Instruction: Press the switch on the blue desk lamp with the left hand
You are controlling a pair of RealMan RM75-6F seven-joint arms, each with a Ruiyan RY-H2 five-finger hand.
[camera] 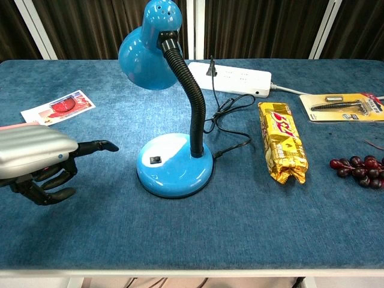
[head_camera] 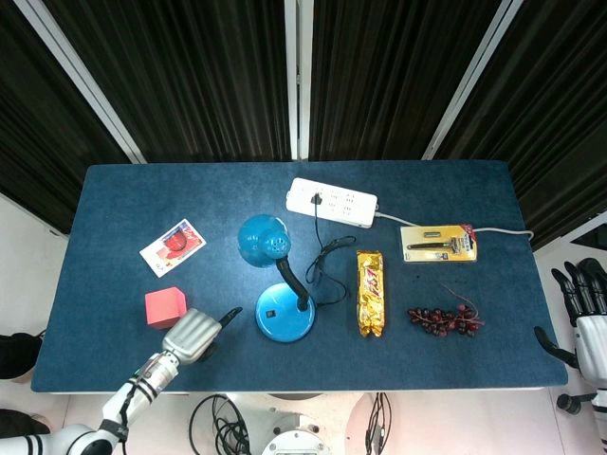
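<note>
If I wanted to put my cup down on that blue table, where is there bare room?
Bare cloth lies along the back edge left of the power strip, and along the front edge below the snack bar and grapes. It is crowded around the blue desk lamp, where the left hand points beside the pink cube.
</note>
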